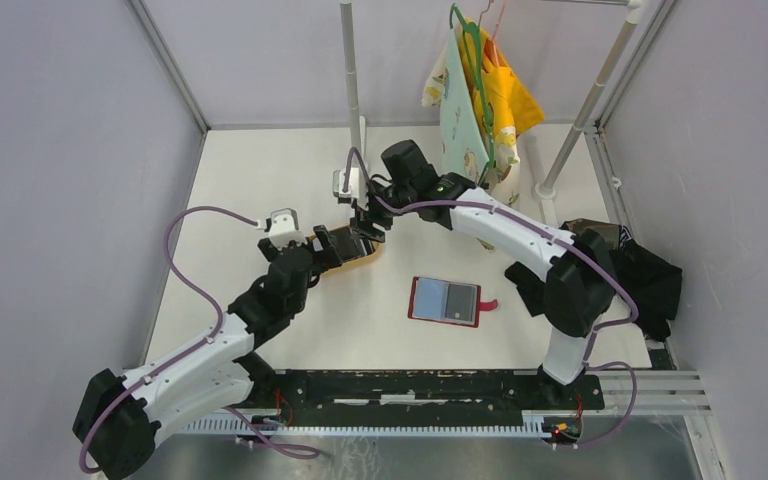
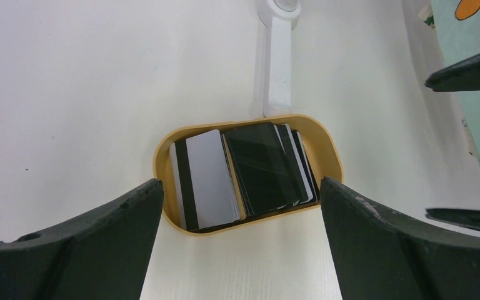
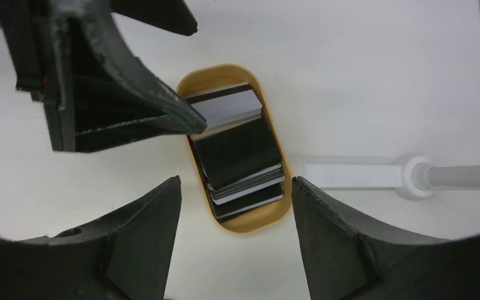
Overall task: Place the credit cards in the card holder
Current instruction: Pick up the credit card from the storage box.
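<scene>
Nothing readable is showing in any of the views; the credit cards [image 2: 212, 178] lying in the tan tray [image 2: 332, 156] are showing only plain grey and dark faces and a black stripe, with no lettering or numbers coming through; the open card holder [image 1: 445, 300] is showing bare grey-blue lining, too small for any mark to be made out; the hanging cloth [image 1: 457, 120] is carrying printed coloured shapes but no legible words.

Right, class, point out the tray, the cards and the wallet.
tray [image 2: 332, 156]: left wrist view, on its right rim.
cards [image 2: 262, 165]: left wrist view, on the top dark card.
wallet [image 1: 445, 300]: top view, on its open lining.
</scene>
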Motion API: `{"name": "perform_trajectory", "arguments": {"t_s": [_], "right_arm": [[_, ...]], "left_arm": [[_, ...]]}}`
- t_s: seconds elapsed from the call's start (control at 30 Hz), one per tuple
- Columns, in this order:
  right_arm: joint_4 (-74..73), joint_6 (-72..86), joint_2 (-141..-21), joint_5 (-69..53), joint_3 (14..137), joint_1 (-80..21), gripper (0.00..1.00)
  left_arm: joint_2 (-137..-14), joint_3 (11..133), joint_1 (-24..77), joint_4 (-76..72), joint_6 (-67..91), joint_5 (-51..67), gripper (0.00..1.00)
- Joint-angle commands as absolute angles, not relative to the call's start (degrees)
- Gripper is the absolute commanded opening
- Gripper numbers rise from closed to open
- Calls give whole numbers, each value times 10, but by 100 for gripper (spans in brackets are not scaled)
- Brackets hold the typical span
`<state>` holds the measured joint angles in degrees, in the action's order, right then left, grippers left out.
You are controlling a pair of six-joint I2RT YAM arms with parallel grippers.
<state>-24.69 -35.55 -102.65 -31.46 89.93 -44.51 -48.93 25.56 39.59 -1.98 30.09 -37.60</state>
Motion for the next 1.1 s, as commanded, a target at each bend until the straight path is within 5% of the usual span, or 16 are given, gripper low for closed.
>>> {"name": "perform_trajectory", "arguments": {"t_s": [0.0,0.43,1.07], "right_arm": [[-150,-189,-1068,-331,915,-442,70],[-29,168,-1150,-201,867,-440,67],[-34,292,-1220,-202,875,-413,71]], "left_arm": [[-473,244,388,-55,280,-398,100],[-478,224,234,-61,322,-240,100],[-487,213,177,-75,329,-166,100]]}}
